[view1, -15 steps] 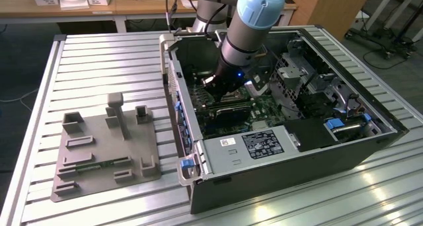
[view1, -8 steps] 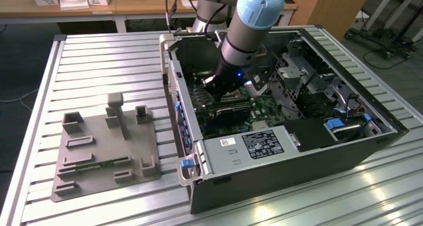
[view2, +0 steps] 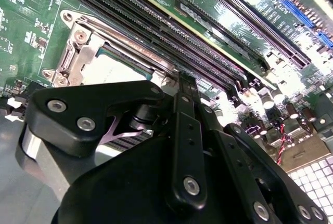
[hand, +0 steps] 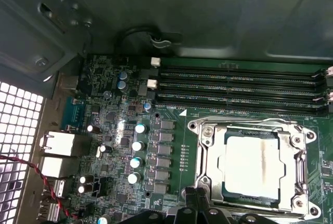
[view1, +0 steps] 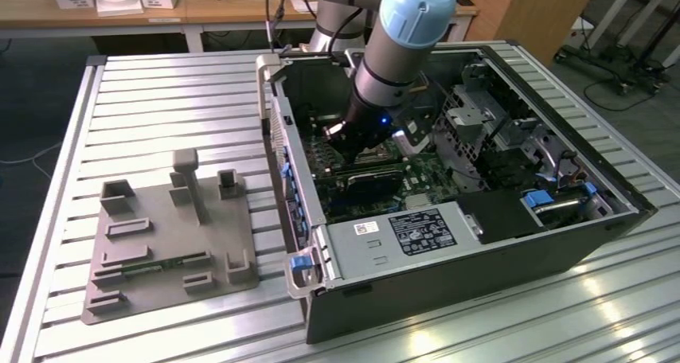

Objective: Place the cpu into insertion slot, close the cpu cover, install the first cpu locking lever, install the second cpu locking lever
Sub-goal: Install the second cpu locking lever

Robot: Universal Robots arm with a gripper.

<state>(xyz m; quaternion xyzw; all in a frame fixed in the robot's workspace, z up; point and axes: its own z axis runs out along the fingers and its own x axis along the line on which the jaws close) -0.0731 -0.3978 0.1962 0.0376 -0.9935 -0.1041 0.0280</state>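
The arm reaches down into an open computer case [view1: 467,212] that lies on its side on the slatted metal bench [view1: 159,100]. Its pincer [view1: 356,140] hangs low over the green motherboard [hand: 130,130].

In the first wrist view the cpu [hand: 253,164] sits in the insertion slot [hand: 204,161], its pale metal top showing through the window of the cpu cover [hand: 291,154], which lies flat around it. The pincer [hand: 200,206] is just beside the near edge of the socket. Its fingers look drawn together with nothing visibly held, though the tips are hard to make out.

In the second wrist view the pincer's black linkage stands in front of the socket. Long black memory slots [hand: 239,86] run beside the socket's far side.

On the exterior view's left a grey fixture tray [view1: 170,243] rests on the bench, well apart from the case.
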